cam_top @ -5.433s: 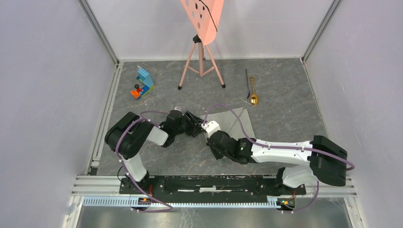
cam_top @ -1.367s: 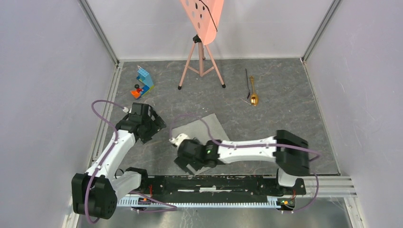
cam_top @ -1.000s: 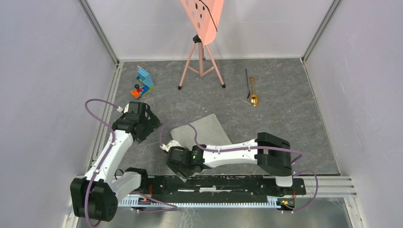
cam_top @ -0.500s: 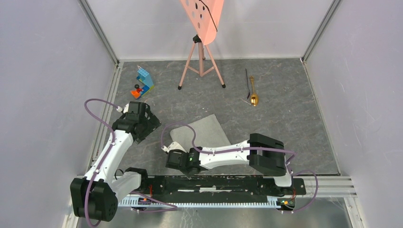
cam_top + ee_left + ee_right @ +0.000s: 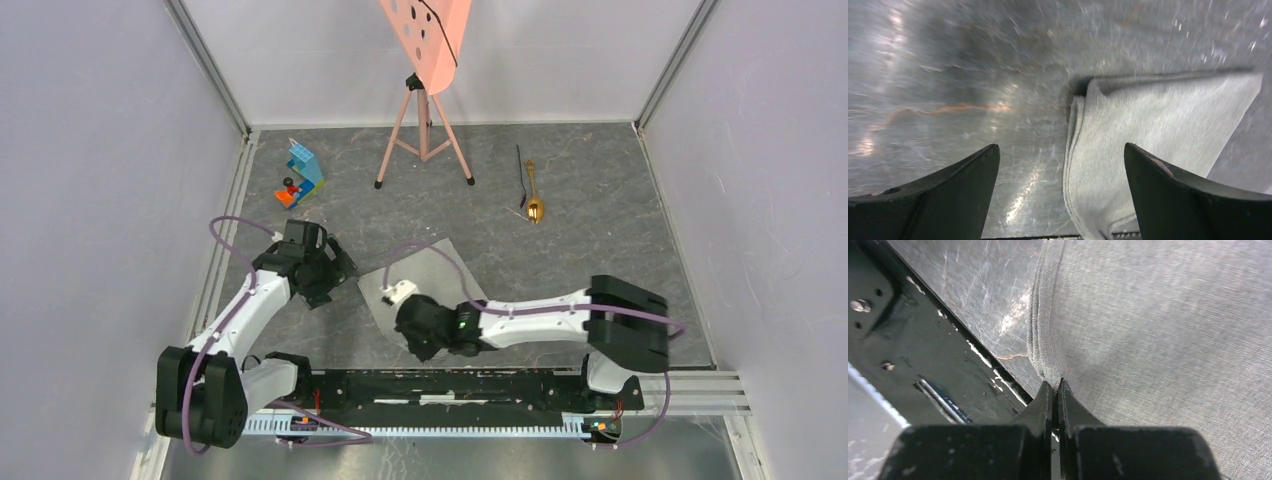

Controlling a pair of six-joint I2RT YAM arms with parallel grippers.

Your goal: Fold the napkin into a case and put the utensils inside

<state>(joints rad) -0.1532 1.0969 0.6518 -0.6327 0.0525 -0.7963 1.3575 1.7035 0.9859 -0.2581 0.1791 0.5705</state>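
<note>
- Table (image 5: 600,260): nothing new on it. Toy blocks (image 5: 300,175) and the pink board's tripod (image 5: 423,125) sit at the back as before.
- Right arm (image 5: 540,308): a moment ago it was low by the front rail; now it has swung right and up onto the napkin's near edge.
- Left arm (image 5: 240,315): it has crept in toward the napkin's left edge.
- Napkin (image 5: 445,272): front centre, already folded flat with several layers stacked at the left edge. It has not shifted in the last second and is not yet a narrow case.
- Left gripper (image 5: 1060,148): jaws spread wide and holding nothing. It hovers just left of the napkin's layered edge.
- Right gripper (image 5: 1055,388): it was gaping a second ago and is now clenched, tips pressed together right at the napkin's near corner. I can't tell if a layer is caught between them.
- My read: that pinch is the start of the next fold. If the tips missed the cloth, I'd need to regrasp.
- Spoon (image 5: 535,205) and black utensil (image 5: 521,175): side by side at far right, untouched and well apart from the napkin. Loading comes later.
</note>
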